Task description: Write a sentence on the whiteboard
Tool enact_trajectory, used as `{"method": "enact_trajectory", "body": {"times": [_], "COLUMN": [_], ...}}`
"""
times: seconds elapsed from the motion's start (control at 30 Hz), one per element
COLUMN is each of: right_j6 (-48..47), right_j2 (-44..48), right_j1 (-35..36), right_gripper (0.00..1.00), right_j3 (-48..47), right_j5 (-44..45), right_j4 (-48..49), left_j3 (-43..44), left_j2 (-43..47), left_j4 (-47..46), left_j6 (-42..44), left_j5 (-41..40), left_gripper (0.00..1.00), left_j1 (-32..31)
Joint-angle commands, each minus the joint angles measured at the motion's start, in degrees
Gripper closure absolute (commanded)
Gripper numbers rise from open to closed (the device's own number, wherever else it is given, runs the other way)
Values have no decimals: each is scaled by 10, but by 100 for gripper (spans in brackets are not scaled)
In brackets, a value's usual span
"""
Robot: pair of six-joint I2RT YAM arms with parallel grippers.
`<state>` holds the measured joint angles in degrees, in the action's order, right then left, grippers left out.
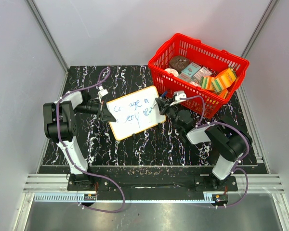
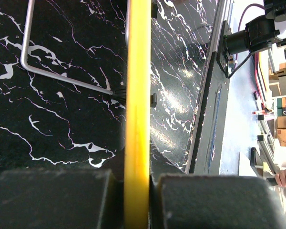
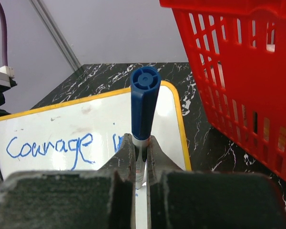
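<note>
The whiteboard (image 1: 135,114), white with a yellow-orange rim, stands tilted on the black marble table. The sentence (image 1: 132,111) is written on it in blue, in two lines; "Courage" (image 3: 50,148) shows in the right wrist view. My left gripper (image 1: 106,113) is shut on the whiteboard's left edge; the yellow rim (image 2: 137,119) runs between the pads. My right gripper (image 1: 160,107) is shut on a blue-capped marker (image 3: 144,107) at the board's right edge. The marker's tip sticks out past the fingers over the whiteboard (image 3: 169,124).
A red basket (image 1: 198,72) with boxes and packets stands at the back right, close to my right gripper; its wall (image 3: 248,86) fills the right of the right wrist view. A metal wire stand (image 2: 47,71) lies behind the board. The table's edge (image 2: 207,119) is near.
</note>
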<state>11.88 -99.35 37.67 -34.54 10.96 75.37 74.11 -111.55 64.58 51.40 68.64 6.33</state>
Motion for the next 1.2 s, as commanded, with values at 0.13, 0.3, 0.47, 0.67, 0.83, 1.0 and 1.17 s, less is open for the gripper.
{"method": "enact_trajectory", "body": {"times": [0.13,0.3,0.47,0.67,0.83,1.0,1.17], "right_j6": [24,17,0,-36,-46,-36,-34], "right_j2": [-1,10,43,62,37,15,9], "right_j1": [1,1,1,1,1,1,1], "right_gripper": [100,100,100,100,100,100,100], "right_j3": [40,47,44,14,-11,-10,-3], "right_j5": [-2,13,6,22,23,27,28], "right_j4": [8,27,53,44,30,41,47], "left_j3": [-18,-20,-23,-23,-24,-24,-24], "left_j2": [-2,-2,-2,-2,-2,-1,-2], "left_j4": [-11,-15,-17,-16,-17,-17,-16], "left_j6": [47,45,45,46,47,48,47], "left_j5": [-113,-115,-116,-114,-115,-114,-115], "left_gripper": [100,100,100,100,100,100,100], "left_j1": [-8,-8,-8,-8,-8,-8,-8]}}
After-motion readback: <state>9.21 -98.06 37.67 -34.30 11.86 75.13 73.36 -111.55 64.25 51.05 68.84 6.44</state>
